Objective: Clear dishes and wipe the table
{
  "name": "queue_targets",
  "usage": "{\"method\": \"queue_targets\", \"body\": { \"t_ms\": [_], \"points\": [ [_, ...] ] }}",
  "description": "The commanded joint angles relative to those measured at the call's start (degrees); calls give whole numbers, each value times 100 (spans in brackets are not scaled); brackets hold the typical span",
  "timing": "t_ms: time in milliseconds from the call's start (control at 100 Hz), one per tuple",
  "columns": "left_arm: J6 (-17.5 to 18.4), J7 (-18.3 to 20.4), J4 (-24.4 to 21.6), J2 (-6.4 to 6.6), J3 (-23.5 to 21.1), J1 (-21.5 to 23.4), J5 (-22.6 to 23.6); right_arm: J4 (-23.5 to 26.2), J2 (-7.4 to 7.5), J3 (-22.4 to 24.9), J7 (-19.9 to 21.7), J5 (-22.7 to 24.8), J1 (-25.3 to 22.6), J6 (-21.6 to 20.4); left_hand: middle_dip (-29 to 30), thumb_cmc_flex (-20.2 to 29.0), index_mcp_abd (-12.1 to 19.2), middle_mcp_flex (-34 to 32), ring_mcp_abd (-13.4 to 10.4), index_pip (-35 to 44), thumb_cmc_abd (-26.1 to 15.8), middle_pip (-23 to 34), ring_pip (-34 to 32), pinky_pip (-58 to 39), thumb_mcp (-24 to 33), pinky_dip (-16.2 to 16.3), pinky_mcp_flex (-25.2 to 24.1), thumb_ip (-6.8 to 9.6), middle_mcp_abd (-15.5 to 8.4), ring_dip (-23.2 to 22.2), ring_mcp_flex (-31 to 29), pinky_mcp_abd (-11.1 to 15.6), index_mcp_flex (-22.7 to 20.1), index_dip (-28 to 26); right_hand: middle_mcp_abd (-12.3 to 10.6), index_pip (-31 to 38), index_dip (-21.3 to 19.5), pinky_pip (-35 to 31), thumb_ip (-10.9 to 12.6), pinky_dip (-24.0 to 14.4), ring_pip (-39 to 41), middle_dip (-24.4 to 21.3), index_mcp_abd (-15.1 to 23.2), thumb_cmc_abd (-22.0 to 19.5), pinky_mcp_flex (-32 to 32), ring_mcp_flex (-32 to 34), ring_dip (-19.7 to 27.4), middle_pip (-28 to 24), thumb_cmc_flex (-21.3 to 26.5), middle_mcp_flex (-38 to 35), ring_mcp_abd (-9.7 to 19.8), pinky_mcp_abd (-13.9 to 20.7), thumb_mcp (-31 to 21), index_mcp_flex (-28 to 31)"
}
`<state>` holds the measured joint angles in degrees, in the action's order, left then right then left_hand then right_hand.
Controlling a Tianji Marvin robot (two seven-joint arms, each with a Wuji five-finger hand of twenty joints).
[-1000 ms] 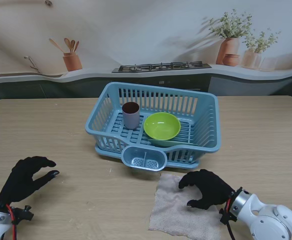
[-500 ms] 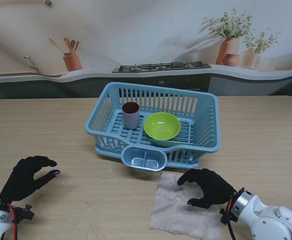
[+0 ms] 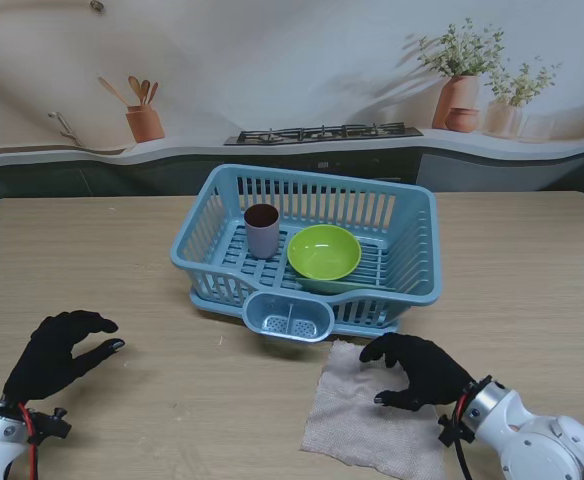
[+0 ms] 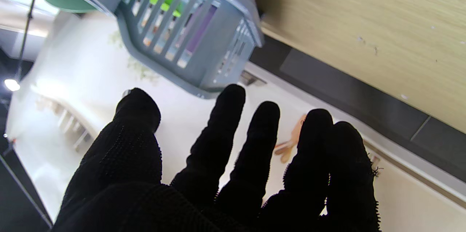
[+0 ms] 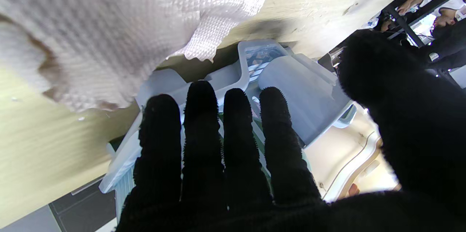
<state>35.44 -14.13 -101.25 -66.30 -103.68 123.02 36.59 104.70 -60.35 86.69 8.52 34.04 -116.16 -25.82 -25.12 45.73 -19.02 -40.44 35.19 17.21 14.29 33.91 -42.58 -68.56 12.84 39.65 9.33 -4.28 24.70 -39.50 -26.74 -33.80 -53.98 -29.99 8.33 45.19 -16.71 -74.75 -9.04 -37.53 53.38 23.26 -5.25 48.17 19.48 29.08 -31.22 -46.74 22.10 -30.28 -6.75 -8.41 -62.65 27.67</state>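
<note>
On the table (image 3: 92,260), the cloth (image 3: 372,415) lies flat, nearer to me than the rack (image 3: 307,250) holding cup (image 3: 262,230) and bowl (image 3: 324,251). Right hand (image 3: 419,370) is over the cloth, fingers spread, gripping nothing. Left hand (image 3: 57,352) hovers wide, empty, well apart.

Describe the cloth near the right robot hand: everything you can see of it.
The cloth is a pale beige, roughly square rag with a coarse waffle-like weave and frayed edges. It lies mostly flat on the wooden table, slightly rumpled, nearer to me than the blue dish rack and its cutlery cup, apart from both. The right robot hand arches over its right side, fingertips level; contact is unclear.
</note>
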Motion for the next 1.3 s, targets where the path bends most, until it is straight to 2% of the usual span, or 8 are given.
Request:
{"method": "queue_targets", "body": {
  "t_ms": [0, 140, 350, 410, 580, 860, 1140, 1290],
  "points": [
    [-49, 120, -67, 19, 28, 2, -26, 2, -24, -34, 68, 50, -42, -38, 135, 194, -25, 73, 175, -70, -279, -38, 5, 77, -78, -71, -59, 169, 141, 32, 100, 77, -151, -6, -80, -45, 27, 623, -189, 450, -644, -142, 11, 13, -94, 76, 335, 268, -192, -44, 63, -139, 29, -13],
    [-101, 178, -73, 30, 52, -20, -62, 10, -40, -66, 40, -125, -39, -48, 134, 192, -23, 69, 178, -68, -273, -35, 6, 77, -75, -70, -59, 169, 140, 32, 102, 77, -154, -7, -153, -169, 82, 1576, -209, 1713, -2070, -351, -25, 106, -186, 166, 1020, 883, -256, 74, 96, 21, -91, -5],
    [-145, 186, -98, 31, 62, -15, -70, 59, -75, -141, -74, -356, -79, -80, 134, 196, -21, 74, 175, -70, -275, -38, 7, 77, -67, -70, -59, 169, 141, 33, 106, 77, -150, -6, -102, -190, 94, 1429, -211, 2050, -2193, -357, 6, 148, 788, 858, 1113, 934, -221, -370, -47, 171, -182, 319],
    [-145, 186, -104, 31, 62, -12, -74, 31, -74, -121, -141, -207, -48, -192, 135, 195, -24, 74, 181, -67, -272, -39, 8, 77, -66, -69, -59, 169, 145, 34, 107, 77, -156, -7, -56, -137, 58, 877, -205, 1882, -1679, -263, -5, 10, 871, 820, 861, 738, -269, -366, -118, 238, -87, 303],
    [-129, 216, -111, 35, 51, -10, -85, -56, -78, -13, -226, 76, 1, -181, 134, 201, -20, 68, 181, -66, -268, -35, 6, 78, -60, -69, -59, 169, 138, 33, 102, 77, -156, -8, 79, 225, -111, -435, -175, 794, -93, 40, -135, -151, 455, 458, 108, -68, -210, -392, -288, 312, 73, 380],
    [-385, 625, -378, 117, 122, 68, -128, -496, -60, 213, -436, 761, 264, -328, 146, 192, -11, 94, 152, -83, -258, -62, 34, 79, -43, -69, -60, 170, 123, 47, 130, 78, -129, 0, 4, 998, -540, -1111, -160, -102, 825, 352, -73, -173, 415, 585, -294, -865, -124, -712, -310, 451, 124, 638],
    [-818, 1160, -589, 225, 322, 98, -220, -979, -54, 410, -854, 1430, 552, -409, 159, 177, -23, 158, 117, -121, -231, -96, 85, 148, 7, -108, -123, 169, 95, 75, 198, 137, -81, 23, 11, 1097, -622, -1119, -152, -263, 861, 417, -80, -165, 369, 586, -309, -941, -83, -777, -314, 399, 134, 704],
    [-857, 1197, -637, 243, 381, 113, -143, -1253, -48, 433, -1091, 1707, 696, -323, 164, 155, 20, 199, 77, -135, -210, -112, 108, 158, 40, -121, -142, 166, 71, 88, 236, 166, -67, 35, 22, 1006, -588, -936, -151, -240, 690, 381, -119, -166, 307, 550, -233, -841, -78, -765, -324, 323, 146, 705]
  ]
}}
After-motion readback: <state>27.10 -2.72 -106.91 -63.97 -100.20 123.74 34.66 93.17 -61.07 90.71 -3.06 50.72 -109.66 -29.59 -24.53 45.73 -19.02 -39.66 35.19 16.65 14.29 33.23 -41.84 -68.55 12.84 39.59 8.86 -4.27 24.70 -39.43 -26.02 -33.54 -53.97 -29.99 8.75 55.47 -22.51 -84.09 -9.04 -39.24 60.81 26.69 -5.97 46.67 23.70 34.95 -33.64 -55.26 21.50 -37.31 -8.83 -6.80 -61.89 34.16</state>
